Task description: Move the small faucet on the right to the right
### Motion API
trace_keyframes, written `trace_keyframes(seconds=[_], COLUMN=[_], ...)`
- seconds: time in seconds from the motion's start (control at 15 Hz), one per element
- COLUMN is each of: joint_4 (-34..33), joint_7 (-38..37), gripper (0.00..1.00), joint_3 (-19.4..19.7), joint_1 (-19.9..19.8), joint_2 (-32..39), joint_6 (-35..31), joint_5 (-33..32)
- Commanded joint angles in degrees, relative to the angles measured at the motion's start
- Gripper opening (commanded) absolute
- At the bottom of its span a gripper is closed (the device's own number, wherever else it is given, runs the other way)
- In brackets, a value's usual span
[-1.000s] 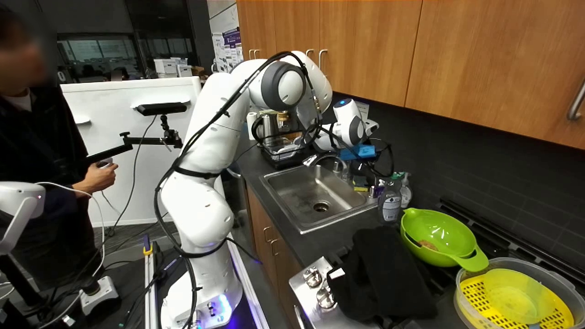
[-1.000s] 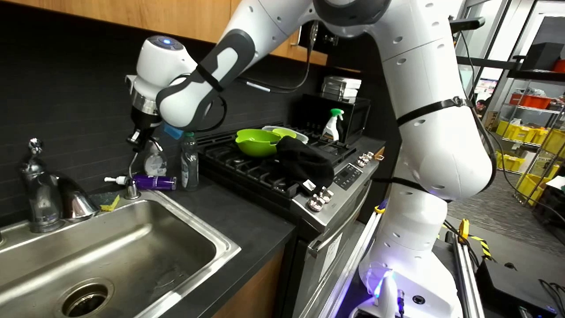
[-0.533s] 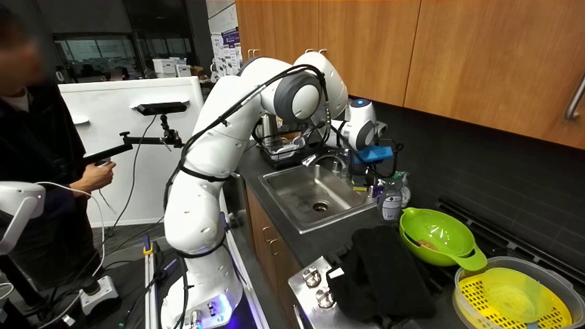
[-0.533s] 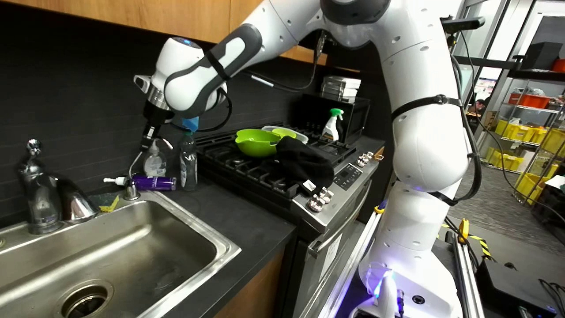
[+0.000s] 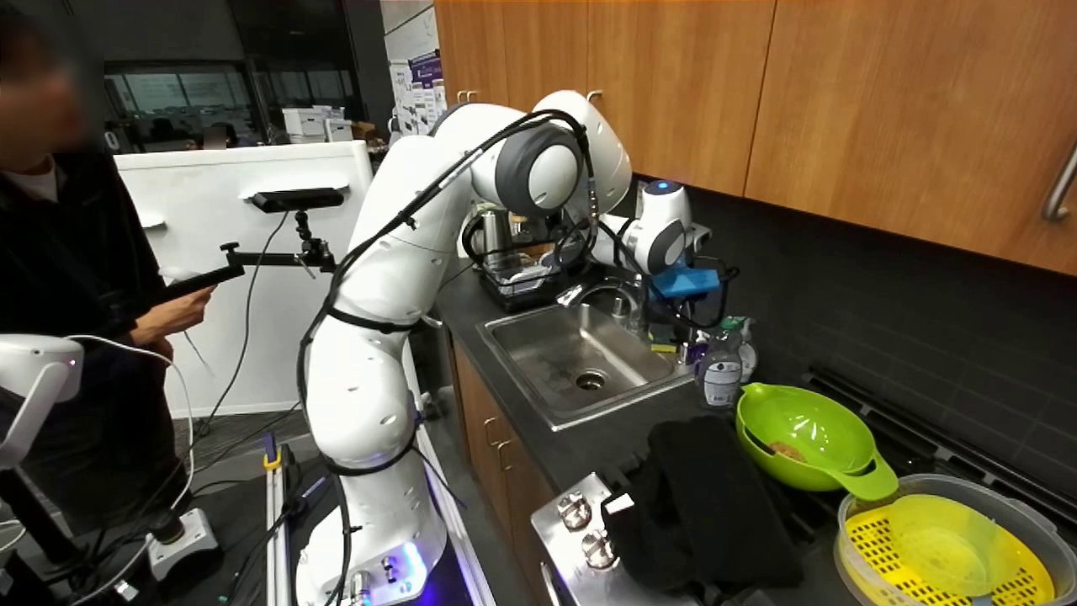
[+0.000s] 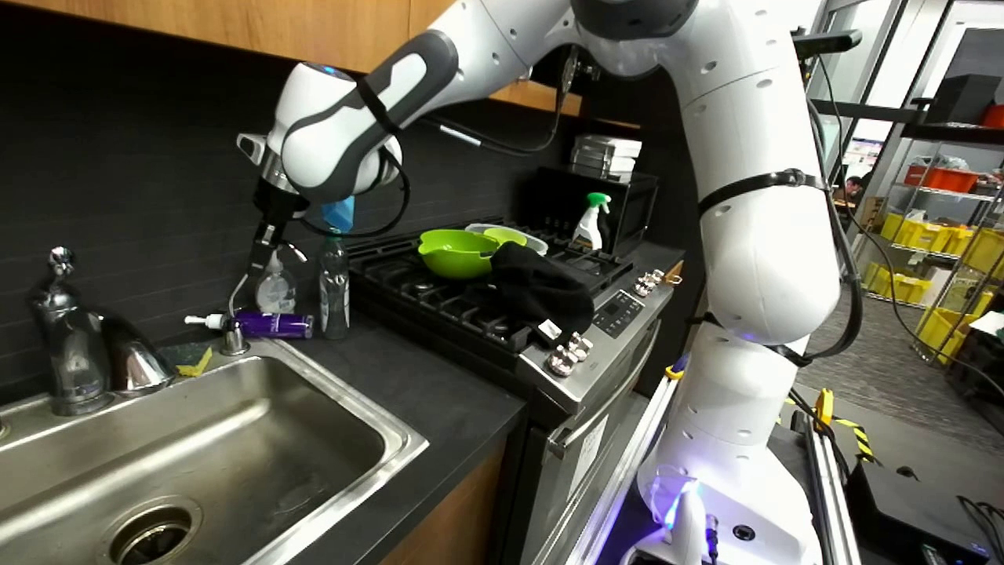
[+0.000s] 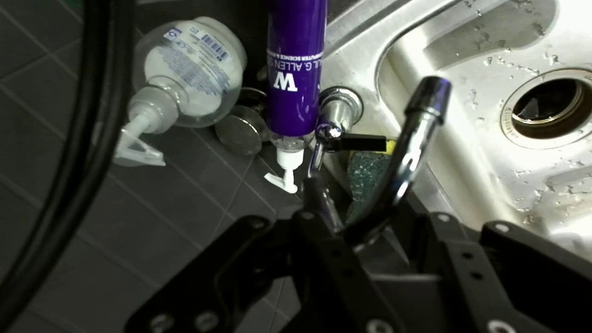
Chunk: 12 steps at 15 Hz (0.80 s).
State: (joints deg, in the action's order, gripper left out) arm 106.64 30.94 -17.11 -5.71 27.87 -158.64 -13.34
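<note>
The small faucet (image 6: pixel 234 339) stands at the sink's back corner, with a slim silvery stem and a thin arched spout. In the wrist view its spout (image 7: pixel 413 148) runs up and right from between my fingers, with a dark-tipped end. A black lever shows near its base. My gripper (image 7: pixel 363 203) has its fingers apart, one on each side of the spout; the left finger is close to or against the stem. In an exterior view the gripper (image 6: pixel 260 259) is at the top of the stem. The spout's end sticks out to the right of the fingers there. Part of the arch is hidden by the fingers.
The larger chrome main faucet (image 6: pixel 78 353) stands left along the sink (image 6: pixel 345 392). A purple bottle (image 7: pixel 296 69) lies by the small faucet's base. A clear soap bottle (image 6: pixel 274 289), a taller bottle (image 6: pixel 335 286) and a sponge (image 7: pixel 367 173) are near. A stove (image 6: pixel 439 306) stands beyond.
In an exterior view my gripper and the spout's end moved right between one second and half a second ago, the stem leaning right. Since then the gripper has hardly moved.
</note>
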Motion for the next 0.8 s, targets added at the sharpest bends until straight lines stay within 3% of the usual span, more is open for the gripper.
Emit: trace_keyframes(seconds=[0.0, 0.07, 0.67, 0.73], joint_4=[0.12, 0.26, 0.39, 0.85], joint_7=[0.63, 0.41, 0.04, -0.13], gripper=[0.50, 0.55, 0.55, 0.80], joint_3=[1.76, 1.80, 1.87, 1.80], joint_1=[1.89, 2.06, 2.16, 2.10], joint_2=[-0.31, -0.41, -0.53, -1.05], joint_6=[0.09, 0.20, 0.23, 0.22], joint_5=[1.51, 1.50, 1.51, 1.66])
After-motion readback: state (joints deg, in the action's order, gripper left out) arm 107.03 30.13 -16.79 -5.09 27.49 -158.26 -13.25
